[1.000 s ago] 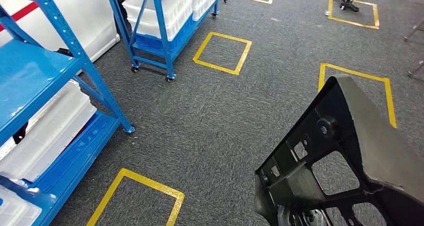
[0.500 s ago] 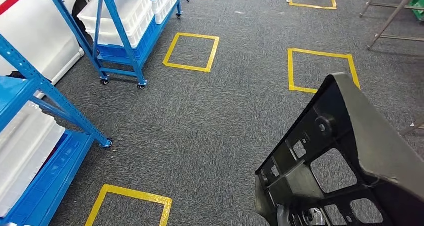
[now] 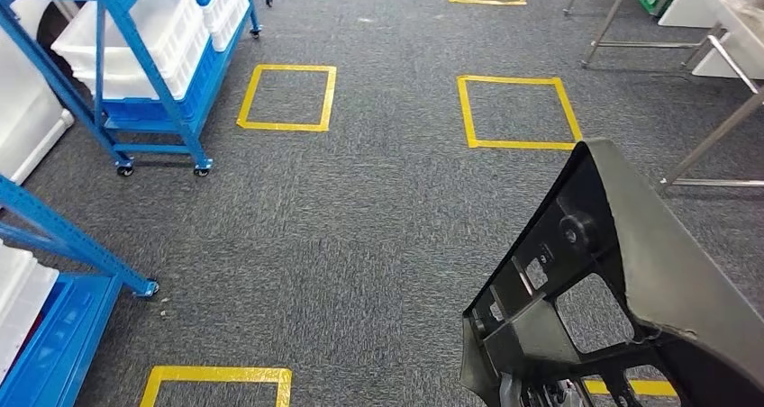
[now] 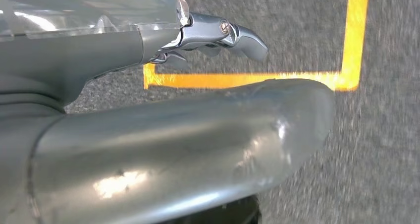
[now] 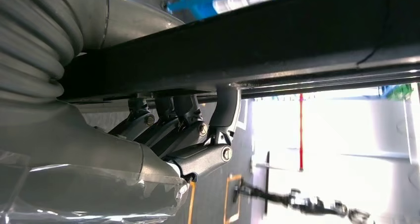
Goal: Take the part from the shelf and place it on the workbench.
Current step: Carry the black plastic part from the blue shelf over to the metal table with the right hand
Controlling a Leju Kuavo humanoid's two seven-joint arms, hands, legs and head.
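Observation:
The part [image 3: 649, 272] is a large black plastic frame with ribs and openings, and it hangs at the lower right of the head view, above the carpet. My right hand [image 5: 188, 130] grips it: in the right wrist view the dark fingers [image 5: 220, 110] curl up against the part's black bar [image 5: 277, 40]. A bit of that hand's metal [image 3: 551, 394] shows below the part. My left hand [image 4: 198, 135] hangs over the carpet with its fingers [image 4: 228, 33] stretched out and nothing in it. A steel workbench [image 3: 734, 38] stands at the far right.
Blue shelf racks with white crates stand at the left [image 3: 135, 56] and at the near left edge [image 3: 45, 326]. Yellow tape squares [image 3: 518, 110] mark the grey carpet. The bench's thin steel legs [image 3: 712, 141] reach down near the part's upper end.
The whole picture has shifted left, so the camera has turned right. The racks slid toward the left edge and the steel bench came in at the right. The part keeps its place in my hand.

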